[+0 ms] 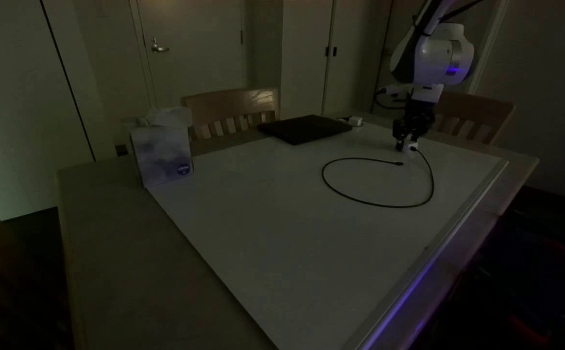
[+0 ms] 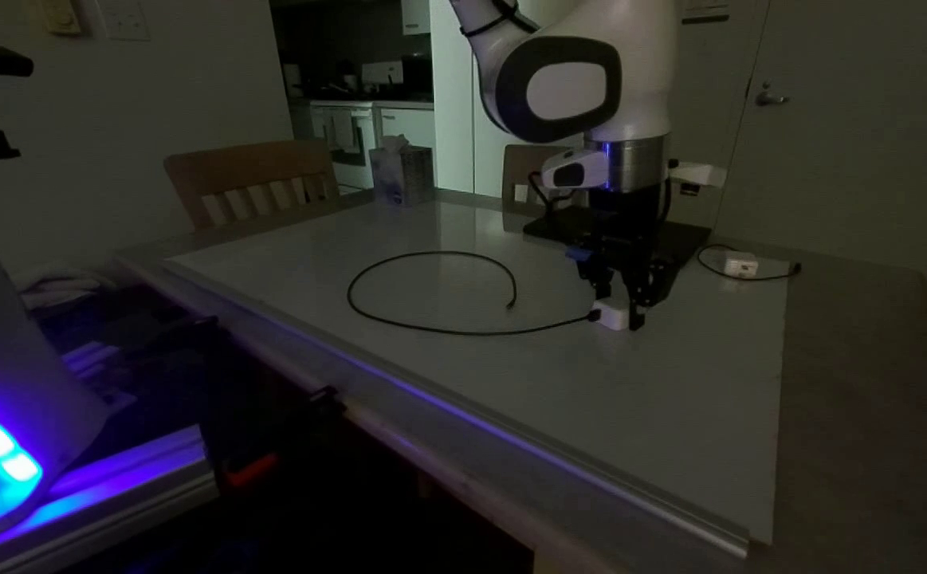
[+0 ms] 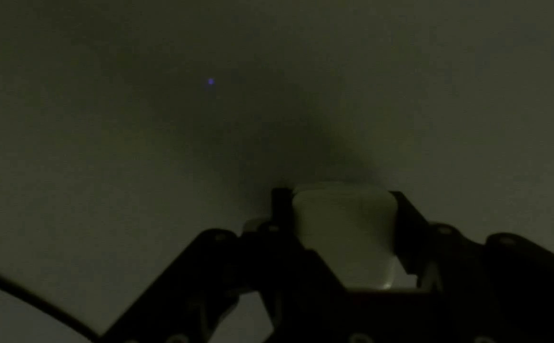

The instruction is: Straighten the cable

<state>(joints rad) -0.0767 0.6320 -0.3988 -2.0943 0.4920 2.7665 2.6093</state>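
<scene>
The black cable [image 1: 393, 206] lies on the white board in a wide open loop in both exterior views [image 2: 475, 333]. Its free end [image 1: 399, 164] lies inside the curve, apart from the plug. The other end joins the pale plug [image 2: 612, 315]. Part of the cable [image 3: 34, 301] crosses the lower left of the wrist view. My gripper [image 2: 619, 307] points down at the board and is shut on the plug. In the wrist view the plug [image 3: 346, 233] fills the gap between the fingertips [image 3: 343, 209], touching both. The plug is at or just above the board; I cannot tell which.
A flat dark pad [image 1: 306, 128] lies at the board's edge, behind the gripper in an exterior view [image 2: 690, 236]. A second white adapter with a short cord [image 2: 740, 265] sits nearby. A tissue box [image 1: 163, 150] stands at a board corner. Chairs [image 1: 233, 107] surround the table.
</scene>
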